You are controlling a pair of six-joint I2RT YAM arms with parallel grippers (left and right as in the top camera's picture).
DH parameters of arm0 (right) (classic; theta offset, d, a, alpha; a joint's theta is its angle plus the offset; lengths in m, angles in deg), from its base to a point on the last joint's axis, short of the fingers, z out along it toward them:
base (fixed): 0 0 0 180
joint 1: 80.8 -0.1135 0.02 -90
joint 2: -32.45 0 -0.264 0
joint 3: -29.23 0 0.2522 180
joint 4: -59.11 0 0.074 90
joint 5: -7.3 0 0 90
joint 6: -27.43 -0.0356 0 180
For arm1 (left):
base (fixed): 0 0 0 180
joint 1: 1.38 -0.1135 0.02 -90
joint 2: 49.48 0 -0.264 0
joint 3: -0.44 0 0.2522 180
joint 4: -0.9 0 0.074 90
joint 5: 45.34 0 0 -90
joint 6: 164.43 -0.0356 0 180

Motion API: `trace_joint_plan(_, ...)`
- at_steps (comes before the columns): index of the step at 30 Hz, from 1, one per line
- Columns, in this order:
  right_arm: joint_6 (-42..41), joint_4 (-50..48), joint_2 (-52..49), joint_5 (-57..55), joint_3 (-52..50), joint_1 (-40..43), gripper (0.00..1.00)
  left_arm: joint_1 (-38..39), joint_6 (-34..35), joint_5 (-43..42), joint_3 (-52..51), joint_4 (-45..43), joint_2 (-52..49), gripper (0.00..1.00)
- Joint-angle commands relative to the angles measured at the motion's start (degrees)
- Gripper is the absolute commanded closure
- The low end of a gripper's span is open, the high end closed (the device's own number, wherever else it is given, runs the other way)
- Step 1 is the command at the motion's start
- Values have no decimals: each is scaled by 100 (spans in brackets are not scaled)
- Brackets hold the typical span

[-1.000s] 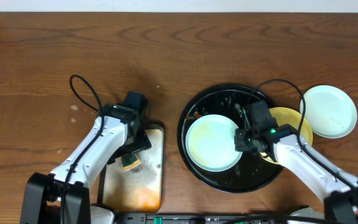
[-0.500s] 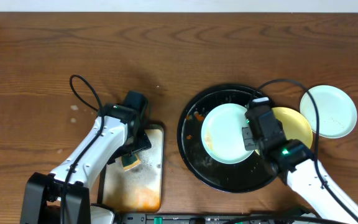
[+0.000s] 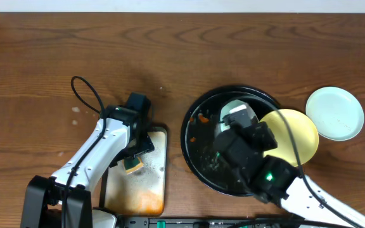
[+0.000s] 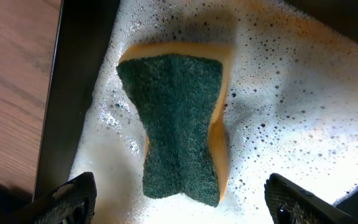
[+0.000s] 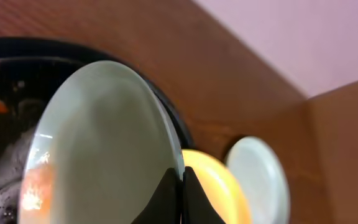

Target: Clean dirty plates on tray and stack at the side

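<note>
The black tray [image 3: 198,155] was flecked with soap and orange sauce. Over it the right gripper [image 5: 180,182] clamped the rim of a mint plate [image 5: 104,143], which was tilted on edge and mostly hidden under the right arm [image 3: 265,174] from overhead. The foamy metal tray [image 4: 79,81] held a sponge [image 4: 179,143], and the left gripper [image 4: 182,200] hung spread wide above it. A yellow plate [image 3: 296,136] overlapped the black tray's right rim, with a second mint plate [image 3: 334,113] just beside it.

I saw only a sliver of the mint plate [image 3: 235,109] past my right arm [image 3: 284,183], which also covered the yellow plate's [image 3: 296,136] side facing the counter's left edge.
</note>
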Motion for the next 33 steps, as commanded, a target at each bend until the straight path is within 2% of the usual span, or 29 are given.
trace_joint_plan(1,264,-15,79,-1058,138,-376,99,-31,-33,31,-26,17,15,13)
trace_joint_plan(9,575,-76,79,-1353,138,-629,99,-31,-33,31,-26,17,15,13)
trace_joint_plan(15,1224,-470,79,-1447,138,-627,99,-31,-33,31,-26,17,15,13)
trace_joint_plan(24,1263,-592,79,-1440,138,-664,99,-31,-33,31,-26,17,15,13)
trace_joint_plan(28,413,-273,79,-1167,138,-605,99,-31,-33,31,-26,17,15,13)
trace_joint_plan(31,-782,404,79,59,138,-142,97,-31,-33,31,-26,17,15,13)
trace_joint_plan(33,-1429,785,79,1016,138,527,88,-31,-33,31,-26,17,15,13)
